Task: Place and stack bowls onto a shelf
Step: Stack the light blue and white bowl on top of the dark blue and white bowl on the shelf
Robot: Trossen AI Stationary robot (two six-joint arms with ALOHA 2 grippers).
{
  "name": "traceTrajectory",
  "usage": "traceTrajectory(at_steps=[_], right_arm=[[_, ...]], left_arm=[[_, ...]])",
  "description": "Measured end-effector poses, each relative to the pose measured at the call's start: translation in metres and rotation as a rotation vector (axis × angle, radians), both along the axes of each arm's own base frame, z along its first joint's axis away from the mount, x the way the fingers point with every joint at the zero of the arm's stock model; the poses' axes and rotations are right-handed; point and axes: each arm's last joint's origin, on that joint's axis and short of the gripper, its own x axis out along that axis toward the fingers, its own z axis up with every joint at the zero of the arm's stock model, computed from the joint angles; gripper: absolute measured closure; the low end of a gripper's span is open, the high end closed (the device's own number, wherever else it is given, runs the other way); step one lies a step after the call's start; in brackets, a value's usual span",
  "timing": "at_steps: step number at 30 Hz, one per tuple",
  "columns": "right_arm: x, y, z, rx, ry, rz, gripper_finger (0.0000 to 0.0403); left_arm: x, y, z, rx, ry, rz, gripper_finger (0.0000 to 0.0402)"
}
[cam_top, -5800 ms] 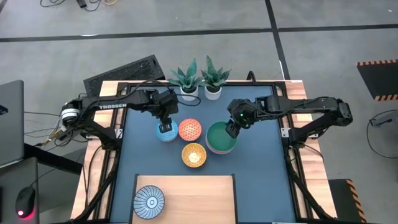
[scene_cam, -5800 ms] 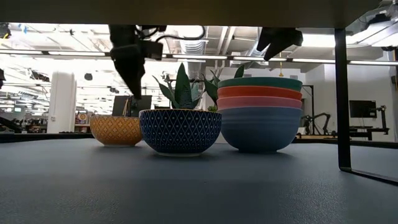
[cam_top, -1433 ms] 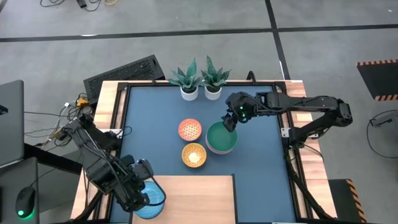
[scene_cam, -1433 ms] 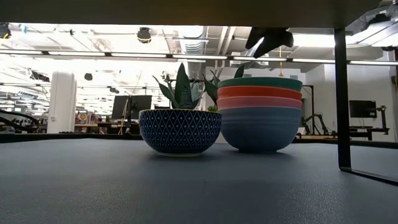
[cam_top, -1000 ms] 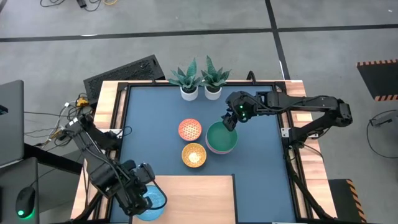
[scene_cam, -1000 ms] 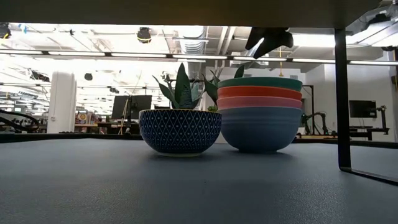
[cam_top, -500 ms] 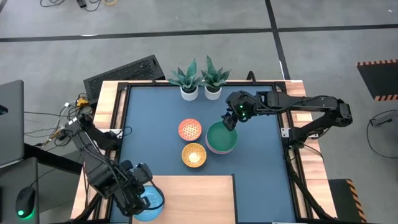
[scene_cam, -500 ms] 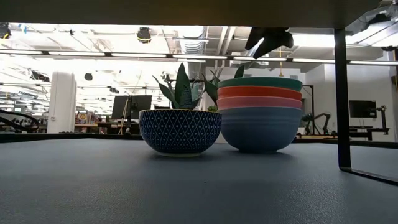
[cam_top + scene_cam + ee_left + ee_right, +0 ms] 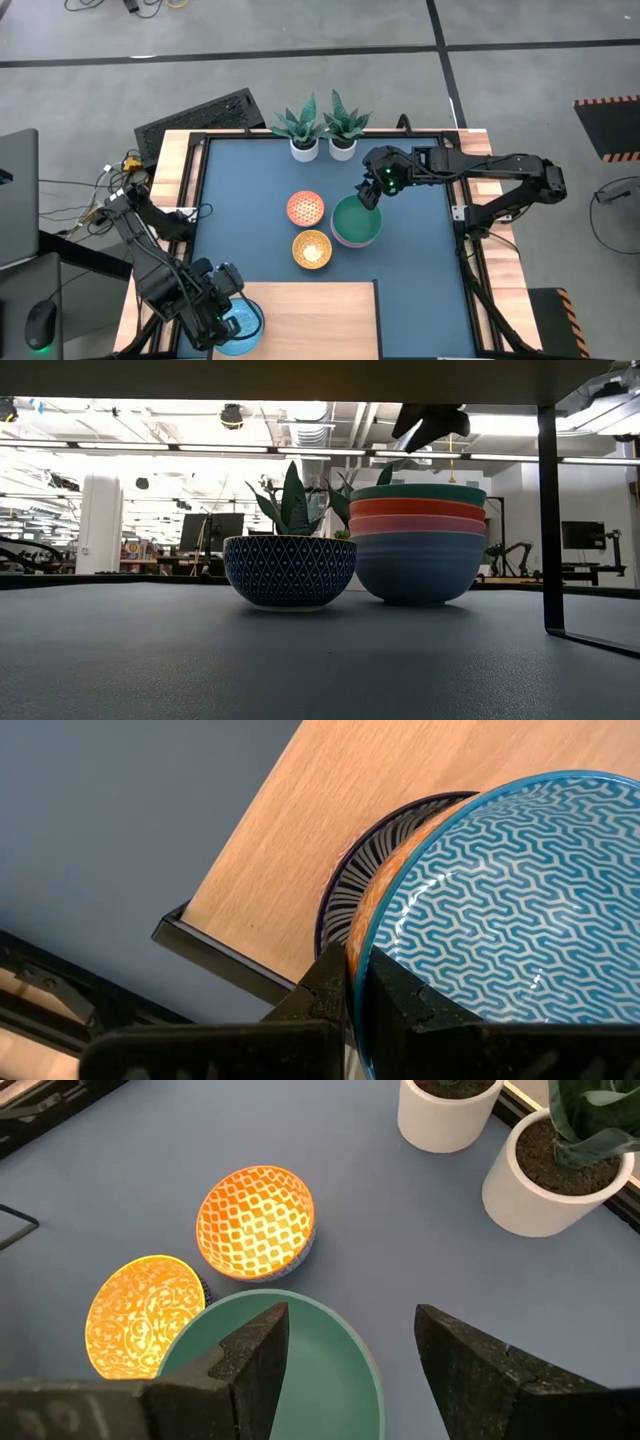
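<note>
The blue wave-patterned bowl [image 9: 500,910] is pinched by its rim between the left gripper [image 9: 355,995] fingers, one finger inside the wall and one outside, and it sits tilted over the grey-blue striped bowl [image 9: 350,890] that already lies on the pale wooden shelf [image 9: 330,800], right at the shelf's corner. Whether the two bowls touch cannot be told. In the high view the left gripper [image 9: 215,318] covers only part of the blue bowl, which hides the striped one, at the shelf's [image 9: 310,320] near left corner.

This looks like glazed ceramic: stiff, smooth, fairly slippery, and liable to chip if dropped onto the bowl beneath. A rim pinch holds it, but the bowl hangs off to one side of the fingers, so it should be levelled and lowered gently before letting go.

Farther out, the right gripper [image 9: 350,1350] hovers with fingers partly open over the far rim of the green bowl [image 9: 290,1350], the top of a stack with red, pink and light blue bowls [image 9: 418,565] under it. Just beyond its fingers sit the orange-red lattice bowl [image 9: 255,1220] and the yellow-orange bowl [image 9: 145,1315], with two white plant pots [image 9: 450,1110] farther off.
</note>
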Motion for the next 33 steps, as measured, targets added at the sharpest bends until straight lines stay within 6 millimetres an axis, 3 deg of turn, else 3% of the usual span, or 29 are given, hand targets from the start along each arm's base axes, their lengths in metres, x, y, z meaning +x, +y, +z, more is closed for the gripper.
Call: traceTrajectory(at_steps=[33], right_arm=[[-0.0001,0.0000,-0.0001,-0.001,0.002,-0.001,0.0159]], left_arm=[[-0.0007,0.0007,0.0004,-0.006,0.009,0.016,0.0395]])
